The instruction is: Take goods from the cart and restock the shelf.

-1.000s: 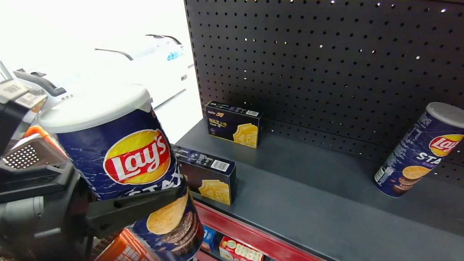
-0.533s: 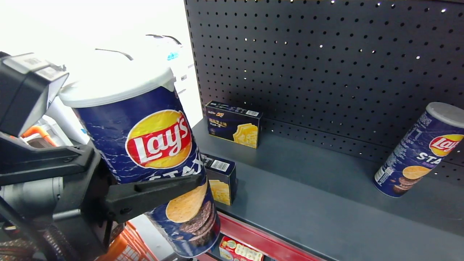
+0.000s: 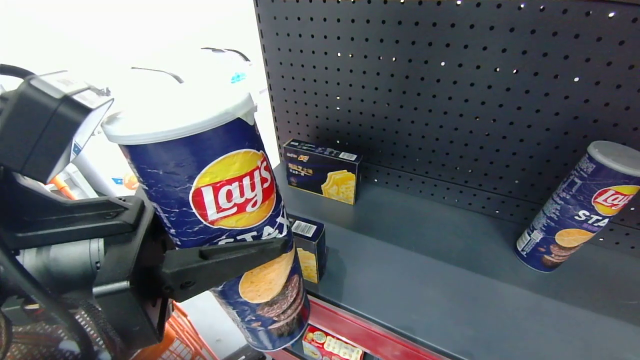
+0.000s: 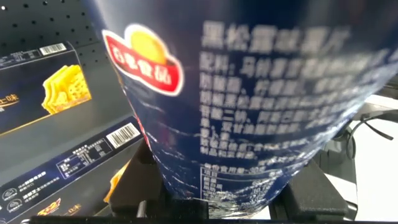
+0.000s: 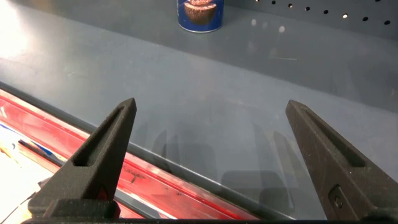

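Observation:
My left gripper (image 3: 220,232) is shut on a blue chips can (image 3: 215,200) with a white lid, held tilted just off the shelf's front left corner. One black finger (image 3: 225,260) crosses the can's front. In the left wrist view the can (image 4: 249,93) looms close in front of two dark cracker boxes (image 4: 43,87). A second chips can (image 3: 580,205) stands in front of the pegboard at the shelf's far right. My right gripper (image 5: 211,106) hangs open over the grey shelf board (image 5: 261,81), short of that second can (image 5: 199,14).
Two dark cracker boxes stand on the left of the shelf (image 3: 425,280), one at the back (image 3: 322,171), one at the front edge (image 3: 307,247) partly behind the held can. A red rail (image 3: 360,325) edges the shelf, above lower goods (image 3: 330,345). The orange cart (image 3: 175,340) is lower left.
My left gripper has carried the chips can up and to the right, toward the shelf. The can now covers more of the front cracker box.

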